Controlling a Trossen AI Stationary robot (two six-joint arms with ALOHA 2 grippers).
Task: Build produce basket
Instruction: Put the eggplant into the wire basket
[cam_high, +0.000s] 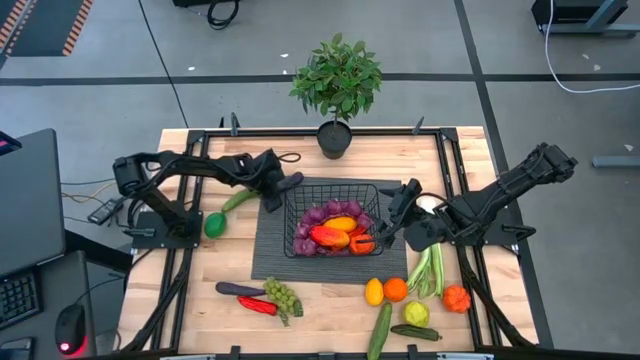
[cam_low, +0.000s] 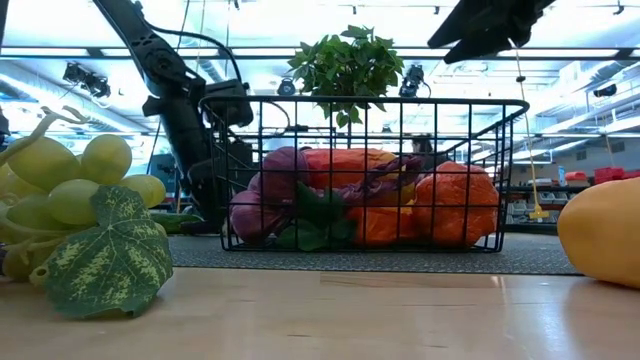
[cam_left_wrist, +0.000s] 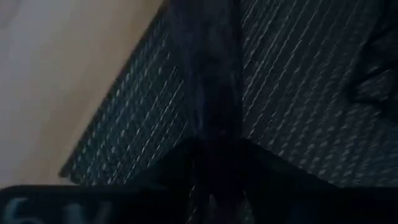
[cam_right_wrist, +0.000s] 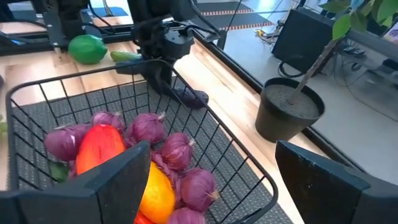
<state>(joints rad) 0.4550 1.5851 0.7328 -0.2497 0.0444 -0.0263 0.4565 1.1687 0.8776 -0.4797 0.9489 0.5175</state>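
Eggplant (cam_right_wrist: 193, 97) half hidden under left hand (cam_high: 272, 196), grip unclear; right hand (cam_high: 400, 205) released.

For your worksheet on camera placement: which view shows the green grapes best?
The low view: the green grapes fill its left foreground, with single grapes and a leaf visible. The high view shows them small on the table's front edge. The right wrist view shows only a sliver of them, the left wrist view none.

A robotics lab is indicated: a wooden table (cam_high: 200, 320) fitted with two mounted arms, a grey concrete floor (cam_high: 100, 90) crossed by cables, and ceiling strip lights (cam_low: 560, 55).
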